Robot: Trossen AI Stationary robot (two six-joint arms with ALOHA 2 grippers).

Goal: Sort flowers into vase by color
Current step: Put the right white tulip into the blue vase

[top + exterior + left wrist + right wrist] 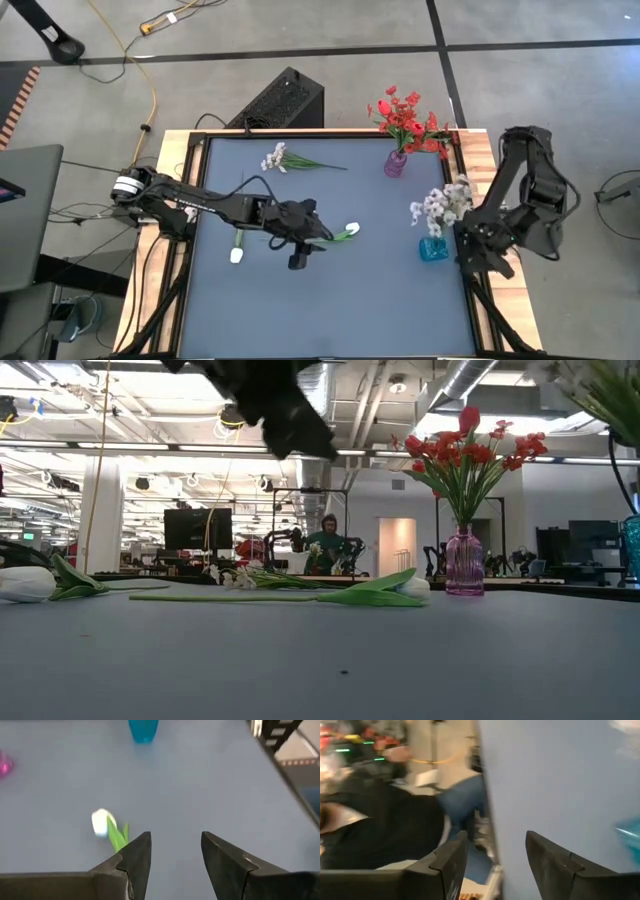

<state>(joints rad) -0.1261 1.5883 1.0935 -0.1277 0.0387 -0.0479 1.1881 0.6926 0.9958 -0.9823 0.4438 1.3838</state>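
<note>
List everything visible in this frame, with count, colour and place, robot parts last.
Pink vase: one, holding red flowers, far right of table.
Blue vase: one, holding white sprays, right edge.
White spray: one, lying loose at far centre.
White tulips: two, lying flat; one mid-table, one to its left.
Table: one, grey-blue top.
People: two; one in the room behind, one close by the table's near side.
Left gripper: open, above mid-table tulip's stem.
Right gripper: open, at right table edge.

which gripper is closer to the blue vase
Right. The right gripper is moving at the table's right edge, just beside the blue vase. The left gripper is open mid-table by a white tulip, well left of the vase.
</note>
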